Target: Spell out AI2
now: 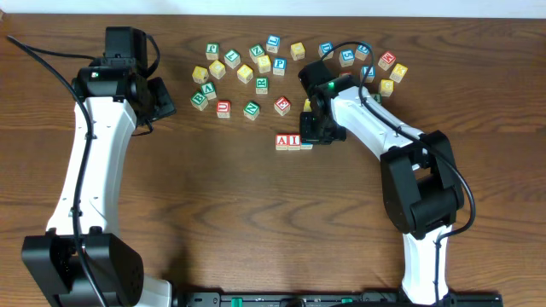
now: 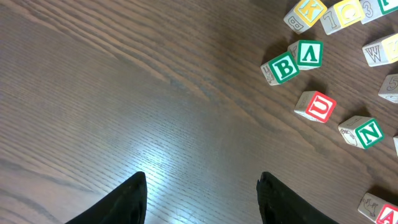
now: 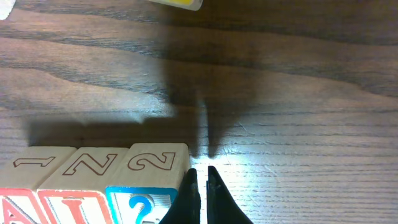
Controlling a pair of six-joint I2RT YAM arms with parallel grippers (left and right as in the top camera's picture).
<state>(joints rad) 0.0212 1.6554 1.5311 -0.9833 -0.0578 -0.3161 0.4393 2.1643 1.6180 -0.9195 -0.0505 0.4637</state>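
- Nudging looks like the step in hand: the right gripper, its fingers pressed together with nothing between them, sits just beside the right face of the blue-printed wooden "2" block, perhaps touching it.
- That block ends a row with the red-lettered wooden "A" block and the red-lettered wooden "I" block. All three touch, near mid-counter.
- To do it well, I judge any push should be light and straight along the row. The gripper should then lift clear upward so nothing is skewed or dragged.
- The left gripper hangs partly open and empty over bare wood, well apart from the row.
- The dark brown wood-grain counter is flat and glossy, so blocks probably slide easily on it.
- Room around the row is ample; the scattered spare letter blocks lie farther back.
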